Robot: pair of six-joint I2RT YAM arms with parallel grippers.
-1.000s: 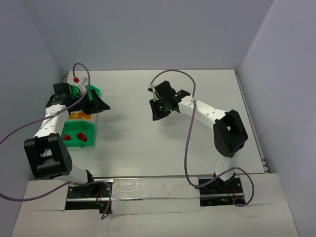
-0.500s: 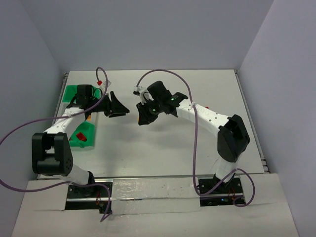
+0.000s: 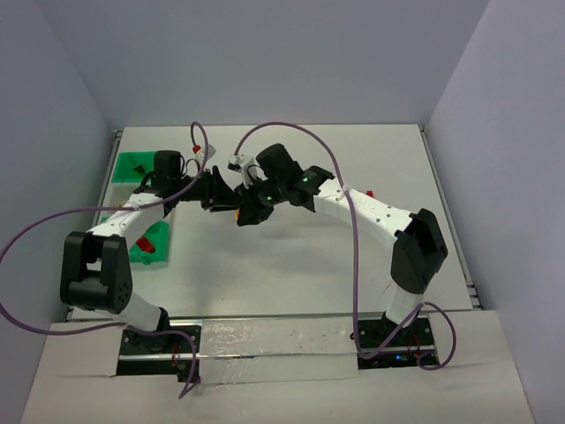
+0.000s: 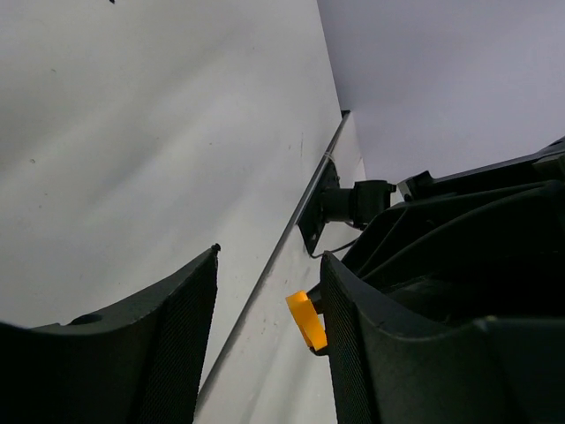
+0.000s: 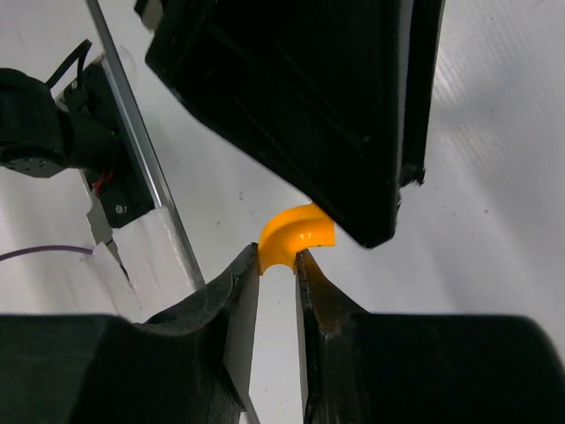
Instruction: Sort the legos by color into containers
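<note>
Roughly midway, as a judgement: some bricks are binned, one is in the air, and at least one is loose. Nearest, the near bin (image 3: 160,232) holds a red brick (image 3: 148,248). The middle bin is mostly hidden under the left arm, so its contents can't be told.

Above mid-table (image 3: 353,265) the two grippers meet tip to tip. The right gripper (image 5: 276,265) is clenched on an orange brick (image 5: 296,237), pinching its lower edge. The left gripper (image 4: 269,258) has its jaws parted on either side of that brick, which sits just beside one finger and is not yet pinched by both. It looks like a handover towards the bin side.

Farther off, beside the right arm, a small red piece (image 3: 369,193), likely another brick, lies on the table. Farthest, the far bin (image 3: 132,165) shows green; any green bricks in it are too small to make out.

Left to do: finish the pass, bin the orange brick, fetch the red piece.
</note>
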